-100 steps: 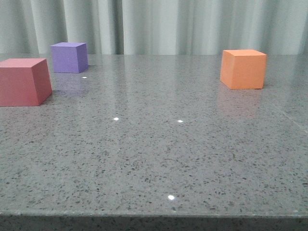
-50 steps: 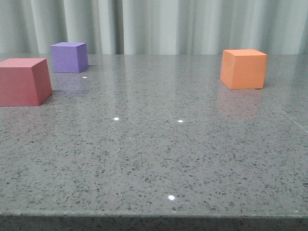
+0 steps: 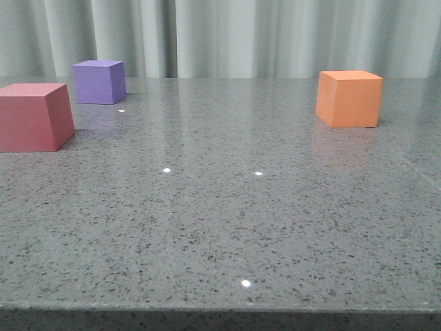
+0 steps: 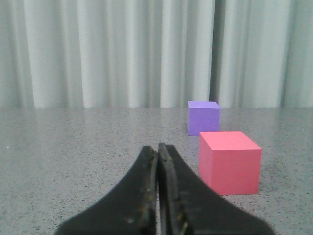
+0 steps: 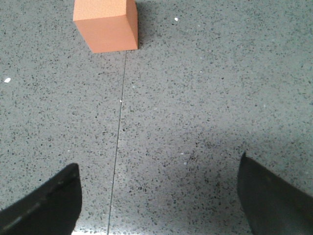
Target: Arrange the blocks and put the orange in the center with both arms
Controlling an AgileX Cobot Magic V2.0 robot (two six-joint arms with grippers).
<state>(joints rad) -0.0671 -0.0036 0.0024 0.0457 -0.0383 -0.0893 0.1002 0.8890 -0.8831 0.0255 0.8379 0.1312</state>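
Nothing is arranged yet: the orange cube (image 3: 349,98) sits well right of the purple cube (image 3: 100,81), the red-pink cube (image 3: 34,116) just before it. Left gripper (image 4: 157,161) pressed together, right gripper (image 5: 159,196) spread, both empty

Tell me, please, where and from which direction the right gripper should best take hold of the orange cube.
Probably from above, across two opposite vertical side faces of the orange cube. It sits flat and upright on the table, well apart from the other cubes, so every side is free. The right gripper is already spread wide, looking down with the cube ahead of it. Gripping around mid-height on the flat faces should hold squarely.
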